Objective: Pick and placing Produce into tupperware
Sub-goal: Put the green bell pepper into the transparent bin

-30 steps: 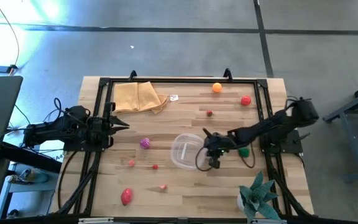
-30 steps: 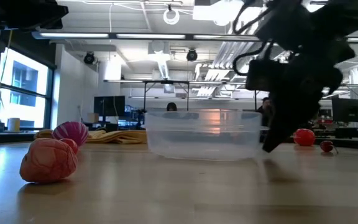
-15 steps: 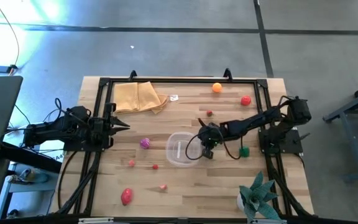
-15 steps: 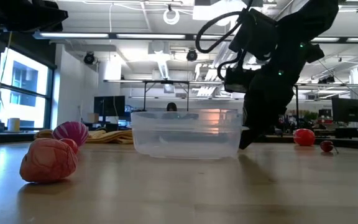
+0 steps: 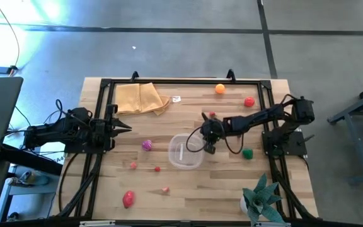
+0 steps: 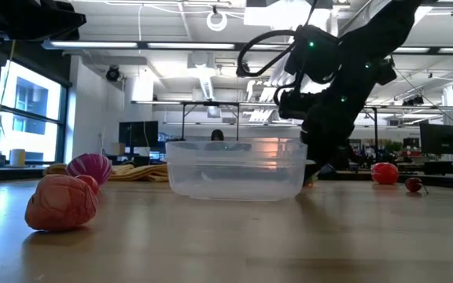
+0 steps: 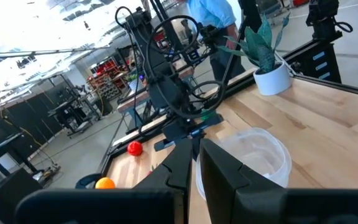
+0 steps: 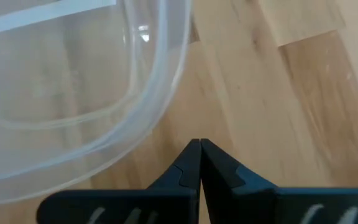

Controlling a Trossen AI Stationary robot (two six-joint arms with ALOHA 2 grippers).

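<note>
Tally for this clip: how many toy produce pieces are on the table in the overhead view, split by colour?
Small red toy produce pieces: 4
Small pink toy produce pieces: 2
Round orange toy fruit: 1
Small green toy vegetable: 1
Round magenta toy produce piece: 1
Total: 9

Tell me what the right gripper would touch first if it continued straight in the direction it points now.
Probably bare wooden table: the shut right gripper points down beside the round clear plastic tub, not into it. Height above the wood is unclear.

Overhead, table-level and two wrist views, all sharing the tupperware (image 5: 185, 151).
</note>
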